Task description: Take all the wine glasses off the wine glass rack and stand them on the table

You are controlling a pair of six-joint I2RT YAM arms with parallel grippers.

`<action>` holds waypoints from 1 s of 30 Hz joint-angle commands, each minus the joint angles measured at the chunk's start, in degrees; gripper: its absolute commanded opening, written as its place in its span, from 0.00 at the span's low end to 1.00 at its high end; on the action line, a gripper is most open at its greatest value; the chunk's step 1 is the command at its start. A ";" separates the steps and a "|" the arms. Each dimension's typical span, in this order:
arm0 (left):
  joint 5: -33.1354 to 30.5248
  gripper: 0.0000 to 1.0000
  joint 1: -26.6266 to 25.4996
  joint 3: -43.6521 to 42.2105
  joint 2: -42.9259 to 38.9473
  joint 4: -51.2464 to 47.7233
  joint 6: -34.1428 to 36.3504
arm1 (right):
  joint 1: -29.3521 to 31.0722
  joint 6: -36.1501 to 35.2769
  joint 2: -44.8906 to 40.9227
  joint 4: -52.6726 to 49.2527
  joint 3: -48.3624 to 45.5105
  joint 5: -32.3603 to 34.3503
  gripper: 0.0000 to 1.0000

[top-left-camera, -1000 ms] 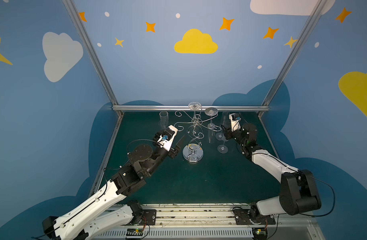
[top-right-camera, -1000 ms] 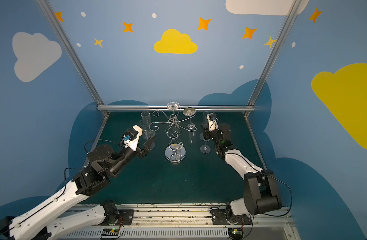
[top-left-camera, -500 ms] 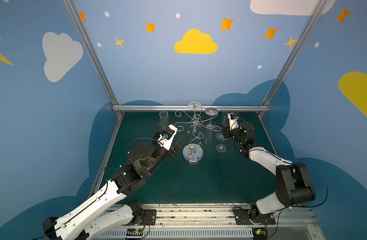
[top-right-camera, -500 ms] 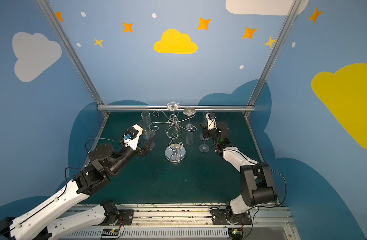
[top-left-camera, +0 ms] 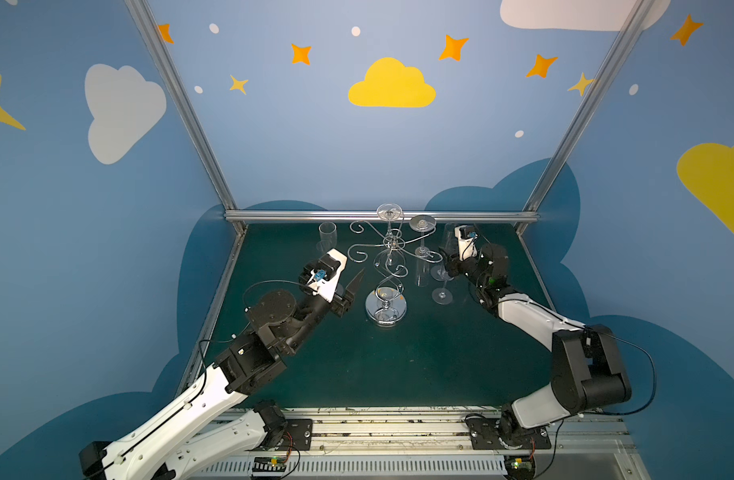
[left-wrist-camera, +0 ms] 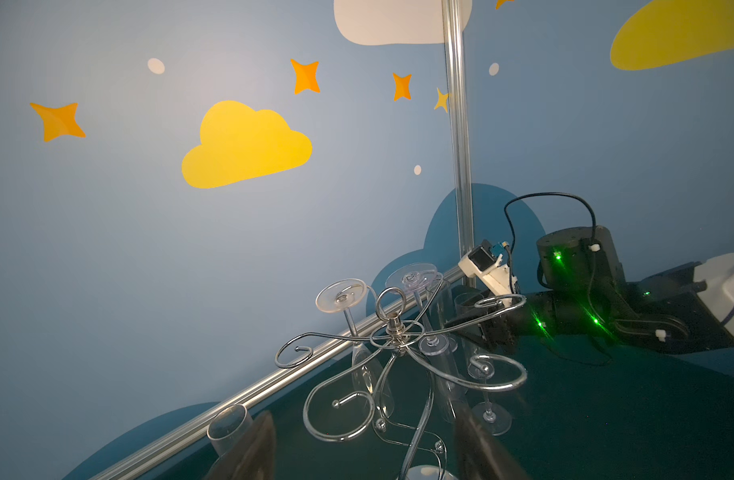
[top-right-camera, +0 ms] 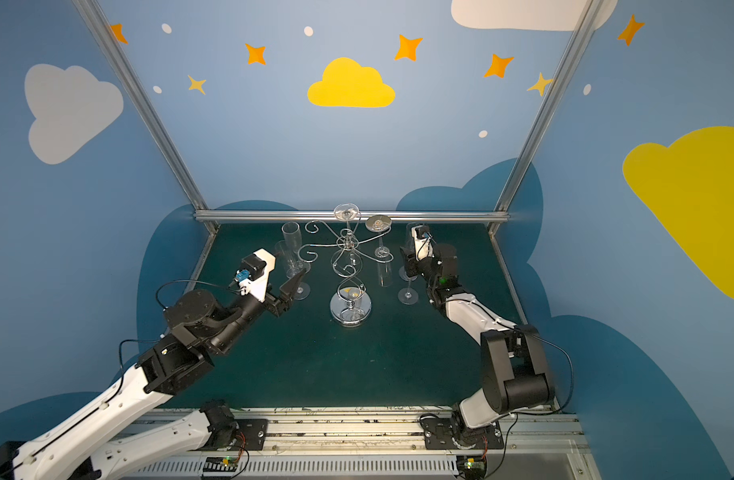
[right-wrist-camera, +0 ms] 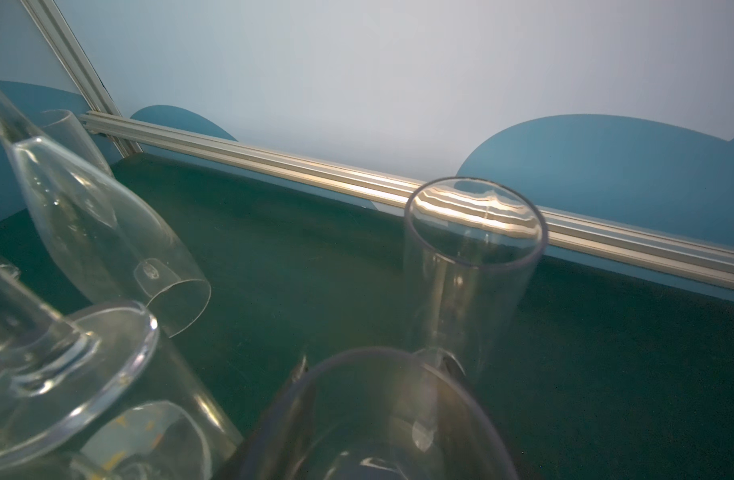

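Rack: wine glass rack [top-left-camera: 392,242] stands upright in the middle of the mat [top-left-camera: 398,365], base flat on it.
Task glass: wine glass [top-left-camera: 422,223] hangs upside down by its foot on a right-side scroll arm, bowl down between the rack stem and the right arm. A rear glass [top-left-camera: 389,212] hangs the same way on a back arm.
Right: right gripper [top-left-camera: 447,266] sits low, right of the rack, fingers either side of the bowl of a standing glass [top-left-camera: 442,297] whose foot is on the mat. The wrist view shows the fingers only through the bowl wall, so cannot tell if they pinch it or sit loose.
Left: left gripper [top-left-camera: 350,291] has jaws spread wide, empty, just left of the rack base, pointed at the rack.
Step, likely: finishing with the standing glass, hung one next.
Risk 1: a sideways pull-out drags the bowl, and the narrow-footed glass tips into the tall flute [right-wrist-camera: 469,270] just beside it.
Risk 2: if the hung foot snags on the curl, the light wire rack tilts and the rear glass slides off.
Risk 3: clear glass on a crowded right side, so the wrist may clip a bowl on approach.
Risk 4: a left arm swing hits the left flutes [top-right-camera: 290,239] near its fingers.
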 commanded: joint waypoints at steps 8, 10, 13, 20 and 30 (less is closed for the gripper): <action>0.82 0.67 0.26 -0.80 -1.76 -0.89 -0.92 | -0.28 -1.55 -4.21 -5.26 -1.63 1.93 0.72; 1.13 0.67 0.27 -0.45 -1.74 -1.37 -0.91 | -0.29 -1.79 -4.98 -5.98 -1.72 2.02 0.75; 1.89 0.68 0.37 0.88 -1.37 -3.45 -1.32 | -0.26 -1.88 -6.60 -7.01 -1.84 2.03 0.78; 5.31 0.68 1.74 4.49 -0.71 -7.68 -3.14 | -0.21 -2.31 -12.58 -10.66 -2.84 1.07 0.81; 19.68 0.71 14.31 22.40 11.22 -22.14 -6.35 | -0.26 2.42 -27.39 -17.96 -5.29 2.64 0.81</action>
